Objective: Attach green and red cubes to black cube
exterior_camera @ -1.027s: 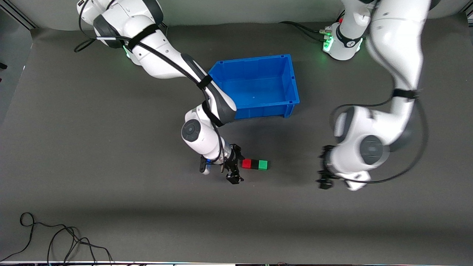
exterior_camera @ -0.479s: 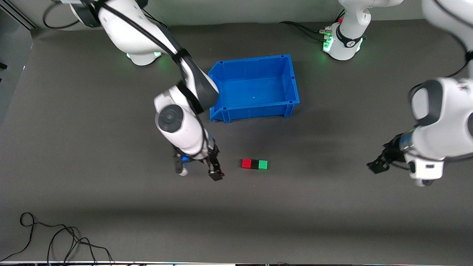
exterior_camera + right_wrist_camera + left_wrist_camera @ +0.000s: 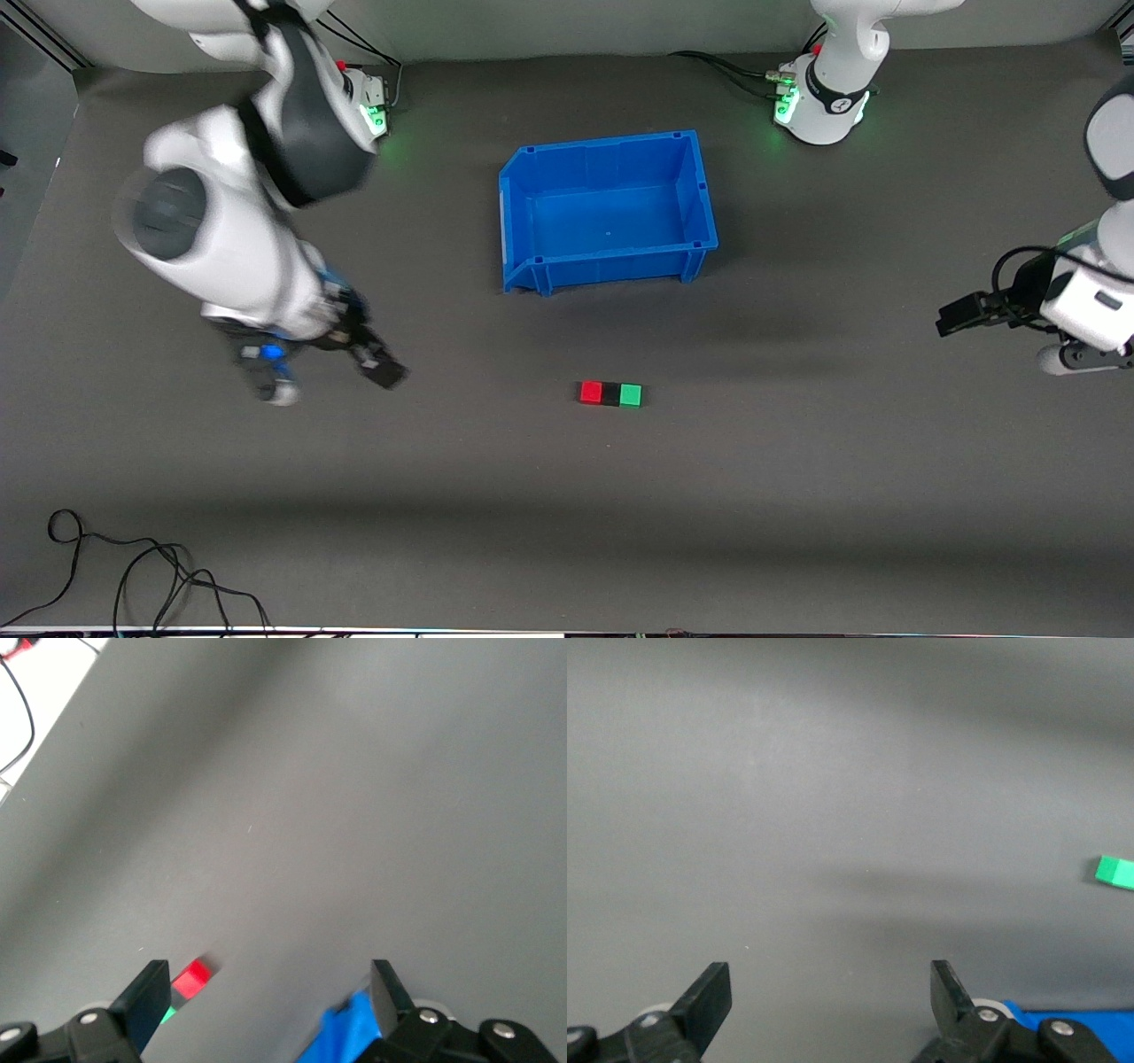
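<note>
Grey mat (image 3: 797,496): red cube (image 3: 591,392), black cube (image 3: 610,393), green cube (image 3: 630,394) joined in 1 row, between both raised grippers. Right gripper (image 3: 379,363) and left gripper (image 3: 961,315) spread wide, empty.

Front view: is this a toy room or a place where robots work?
Probably a robot lab bench: two white arms fixed to a grey mat, a blue bin, and a red cube, black cube, green cube row.

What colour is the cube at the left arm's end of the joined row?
Bright green, touching the black cube; clearest in the front view.
</note>
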